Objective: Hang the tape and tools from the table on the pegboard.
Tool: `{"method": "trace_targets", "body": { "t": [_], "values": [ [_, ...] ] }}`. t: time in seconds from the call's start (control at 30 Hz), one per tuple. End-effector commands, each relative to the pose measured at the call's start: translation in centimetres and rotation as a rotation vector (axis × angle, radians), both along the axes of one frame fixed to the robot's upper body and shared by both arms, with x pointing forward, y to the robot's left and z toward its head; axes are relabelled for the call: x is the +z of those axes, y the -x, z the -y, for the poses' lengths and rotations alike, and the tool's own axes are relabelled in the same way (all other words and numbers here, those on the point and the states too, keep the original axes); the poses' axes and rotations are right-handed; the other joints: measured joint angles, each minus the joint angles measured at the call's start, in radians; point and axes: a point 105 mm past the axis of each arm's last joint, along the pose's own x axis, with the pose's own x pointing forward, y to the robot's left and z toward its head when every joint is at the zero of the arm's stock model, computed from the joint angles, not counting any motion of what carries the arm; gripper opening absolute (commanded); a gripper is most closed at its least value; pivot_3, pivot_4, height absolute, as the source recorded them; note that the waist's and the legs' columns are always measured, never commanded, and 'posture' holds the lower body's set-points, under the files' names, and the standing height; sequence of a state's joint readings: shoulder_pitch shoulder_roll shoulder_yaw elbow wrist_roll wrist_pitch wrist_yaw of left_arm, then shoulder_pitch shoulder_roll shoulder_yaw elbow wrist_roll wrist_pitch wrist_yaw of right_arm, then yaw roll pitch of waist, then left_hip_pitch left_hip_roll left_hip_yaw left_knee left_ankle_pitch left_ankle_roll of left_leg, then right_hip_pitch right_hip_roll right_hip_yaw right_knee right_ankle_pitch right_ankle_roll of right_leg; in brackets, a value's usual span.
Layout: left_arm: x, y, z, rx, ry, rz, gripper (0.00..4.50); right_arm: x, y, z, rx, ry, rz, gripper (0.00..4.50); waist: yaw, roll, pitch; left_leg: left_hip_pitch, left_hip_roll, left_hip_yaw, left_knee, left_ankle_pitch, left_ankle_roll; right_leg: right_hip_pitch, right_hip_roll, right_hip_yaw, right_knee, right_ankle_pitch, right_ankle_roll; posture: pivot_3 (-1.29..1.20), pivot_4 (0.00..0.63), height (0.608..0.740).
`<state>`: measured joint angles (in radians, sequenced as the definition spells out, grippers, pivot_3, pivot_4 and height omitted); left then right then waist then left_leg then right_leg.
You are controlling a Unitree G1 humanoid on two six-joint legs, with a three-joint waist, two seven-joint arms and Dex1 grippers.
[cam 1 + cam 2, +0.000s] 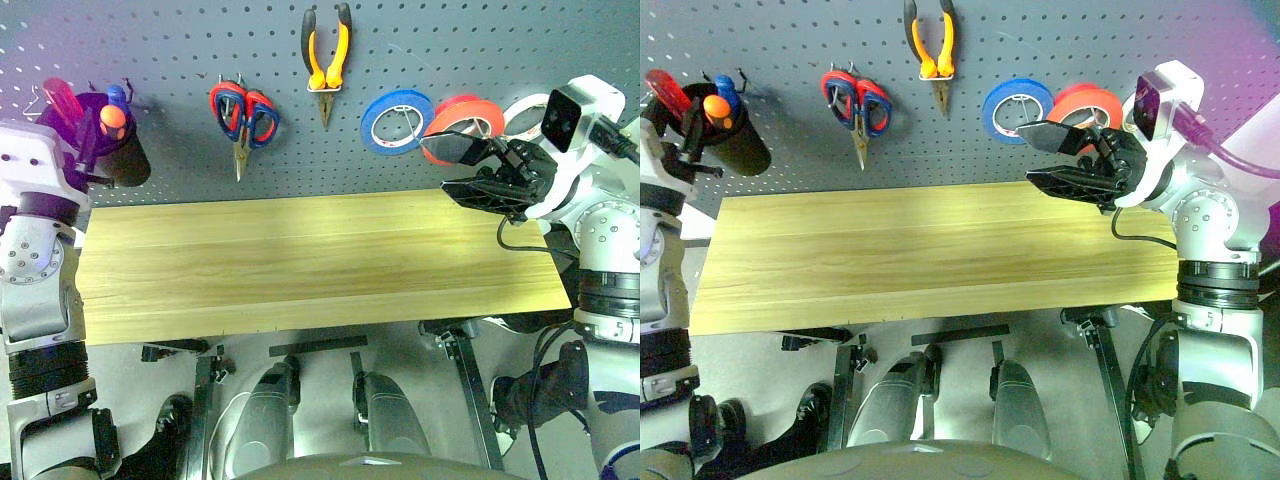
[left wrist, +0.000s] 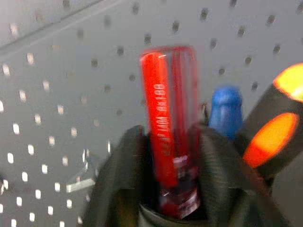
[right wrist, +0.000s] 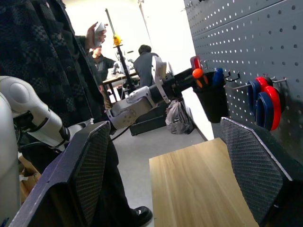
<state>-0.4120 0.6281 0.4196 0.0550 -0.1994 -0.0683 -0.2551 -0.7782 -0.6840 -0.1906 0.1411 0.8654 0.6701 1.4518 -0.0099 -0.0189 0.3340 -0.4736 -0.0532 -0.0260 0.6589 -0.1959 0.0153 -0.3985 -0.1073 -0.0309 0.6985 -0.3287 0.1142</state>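
My left gripper is at the black cup hanging at the far left of the pegboard, shut on the red-handled screwdriver, which stands upright at the cup's mouth. The orange-red tape hangs on the pegboard beside a blue roll. Just in front of the tape, my right gripper is held open and empty above the table's far right corner. The yellow-handled pliers hang high on the board.
Red-handled scissors hang left of the pliers. A white roll shows behind my right arm. The cup also holds an orange-and-black handle and a blue one. A person in checked clothing stands close by; others are further back.
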Motion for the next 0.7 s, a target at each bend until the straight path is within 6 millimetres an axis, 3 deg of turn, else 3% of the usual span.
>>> {"method": "trace_targets", "body": {
  "t": [0.03, 0.13, 0.2, 0.3, 0.7],
  "values": [
    [-0.1, 0.1, -0.7, 0.023, 0.005, -0.012, 3.06, 0.8, 0.5, -0.1, 0.007, 0.011, 0.052, 3.91, 0.001, 0.0, 0.0, 0.0, 0.0, 0.0, 0.0, 0.0, 0.0, 0.0, 0.0, 0.0, 0.0, 0.0, 0.0, 0.04, 0.277, 0.74],
    [-0.1, 0.1, -0.7, 0.021, 0.003, -0.012, 4.09, 0.8, 0.5, -0.1, 0.008, 0.01, 0.052, 3.91, 0.003, 0.0, 0.0, 0.0, -0.001, 0.0, 0.0, 0.0, 0.0, 0.001, -0.001, 0.0, 0.0, 0.0, 0.0, 0.04, 0.278, 0.74],
    [-0.1, 0.1, -0.8, 0.027, 0.007, -0.012, 4.49, 0.7, 0.5, -0.1, 0.005, 0.012, 0.051, 3.91, 0.006, 0.0, 0.0, 0.0, -0.001, 0.0, 0.0, 0.0, 0.0, 0.001, -0.001, 0.0, 0.0, 0.0, 0.0, 0.03, 0.278, 0.74],
    [0.3, 0.1, -0.6, 0.024, 0.01, -0.001, 4.49, 0.7, 0.4, 0.0, 0.002, 0.014, 0.05, 3.91, 0.013, 0.0, 0.0, 0.0, -0.001, 0.0, 0.0, 0.0, 0.0, 0.001, -0.001, 0.0, 0.0, 0.0, 0.0, 0.04, 0.279, 0.74],
    [4.9, 0.3, 3.1, -0.096, 0.018, 0.106, 4.49, 0.5, 0.1, -0.2, 0.006, 0.018, 0.061, 3.91, 0.026, -0.001, 0.0, -0.002, -0.002, 0.0, 0.0, 0.002, -0.004, 0.0, -0.002, -0.001, -0.002, 0.0, 0.0, 0.05, 0.251, 0.74]
  ]
}}
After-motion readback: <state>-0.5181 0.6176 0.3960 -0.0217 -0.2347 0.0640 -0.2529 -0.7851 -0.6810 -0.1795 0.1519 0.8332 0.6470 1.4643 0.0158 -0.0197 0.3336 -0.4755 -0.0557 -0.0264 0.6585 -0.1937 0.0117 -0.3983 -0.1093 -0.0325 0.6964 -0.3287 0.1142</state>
